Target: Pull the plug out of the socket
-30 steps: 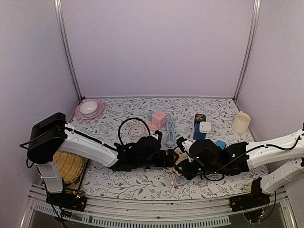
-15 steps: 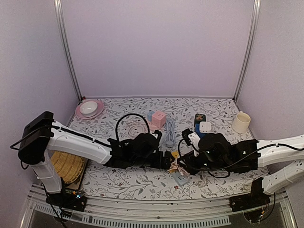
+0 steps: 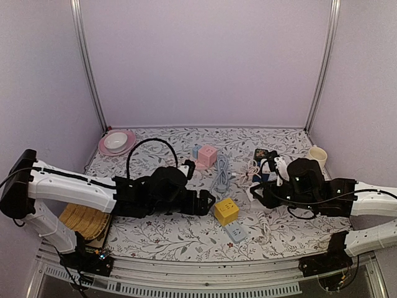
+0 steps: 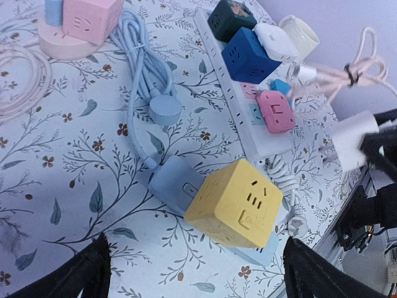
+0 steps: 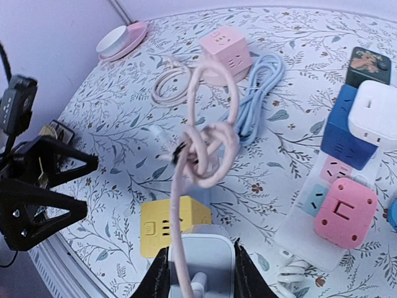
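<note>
Gripping the plug (image 5: 201,251) between both fingers, my right pincer (image 5: 201,274) is clamped on its white body, with the pink cord (image 5: 208,149) rising from it in a loose tied loop toward 12 o'clock in my wrist view.

The main risk I see is that loop. It hangs free and swings wide, so any sweep could hook it on the power strip (image 5: 310,230) at 3 o'clock and drag the cubes plugged into it. The hold also looks to be on smooth plastic, so a tug on the cord could twist the plug out of my fingers.

My left pincer (image 4: 195,248) stands wide open and holds nothing. It hovers just beside the yellow socket cube (image 3: 226,211), which lies at 9 o'clock from my right pincer in the overhead view. With that cube unheld, a snagged cord would pull it along; it sits tilted on a pale blue block (image 3: 236,231) and I judge it would tip easily.

The plug is a small white rounded-edge block, raised off the table and well apart from the yellow cube. What seem to be its pins show on the side facing the cube. By my reading, the pull is done.
</note>
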`<state>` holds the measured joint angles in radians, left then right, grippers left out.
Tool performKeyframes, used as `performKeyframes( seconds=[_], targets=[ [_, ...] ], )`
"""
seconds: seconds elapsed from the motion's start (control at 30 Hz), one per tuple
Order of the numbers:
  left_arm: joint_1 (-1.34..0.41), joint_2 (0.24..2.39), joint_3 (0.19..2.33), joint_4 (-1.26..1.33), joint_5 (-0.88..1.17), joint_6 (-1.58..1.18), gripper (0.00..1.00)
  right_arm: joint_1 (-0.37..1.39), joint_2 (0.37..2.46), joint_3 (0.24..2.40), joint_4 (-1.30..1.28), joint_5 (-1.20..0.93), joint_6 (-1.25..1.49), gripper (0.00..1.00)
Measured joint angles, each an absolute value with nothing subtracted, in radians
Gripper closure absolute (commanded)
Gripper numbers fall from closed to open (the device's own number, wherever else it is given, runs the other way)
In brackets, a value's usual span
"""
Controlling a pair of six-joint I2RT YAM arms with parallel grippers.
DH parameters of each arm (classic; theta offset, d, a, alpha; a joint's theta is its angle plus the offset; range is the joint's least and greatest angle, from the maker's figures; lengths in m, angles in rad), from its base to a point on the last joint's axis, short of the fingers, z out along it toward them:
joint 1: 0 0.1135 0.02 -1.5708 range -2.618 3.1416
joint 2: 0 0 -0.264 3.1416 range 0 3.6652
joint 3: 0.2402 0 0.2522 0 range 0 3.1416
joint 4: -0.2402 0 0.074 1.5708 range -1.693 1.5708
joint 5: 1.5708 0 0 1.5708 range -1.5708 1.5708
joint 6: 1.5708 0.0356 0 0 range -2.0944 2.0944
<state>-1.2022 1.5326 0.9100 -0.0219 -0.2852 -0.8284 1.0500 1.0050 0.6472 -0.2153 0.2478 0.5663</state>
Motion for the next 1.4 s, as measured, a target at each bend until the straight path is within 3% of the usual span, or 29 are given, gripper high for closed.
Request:
performKeyframes(
  seconds=[0.4, 0.8, 1.0, 1.4],
  targets=[
    [-1.203, 1.469, 0.805, -0.035, -0.319, -0.861, 0.03, 0.486, 0.758, 0.499, -0.242, 0.113, 0.591, 0.92],
    [-1.204, 1.469, 0.800, -0.035, -0.325, -0.865, 0.03, 0.130, 0.783, 0.421, -0.253, 0.007, 0.601, 0.90],
    [-1.204, 1.469, 0.787, -0.035, -0.325, -0.865, 0.03, 0.001, 0.836, 0.387, -0.236, -0.042, 0.588, 0.76],
    [-1.205, 1.469, 0.785, -0.030, -0.325, -0.865, 0.03, -0.014, 0.889, 0.358, -0.216, -0.057, 0.613, 0.26]
  ],
)
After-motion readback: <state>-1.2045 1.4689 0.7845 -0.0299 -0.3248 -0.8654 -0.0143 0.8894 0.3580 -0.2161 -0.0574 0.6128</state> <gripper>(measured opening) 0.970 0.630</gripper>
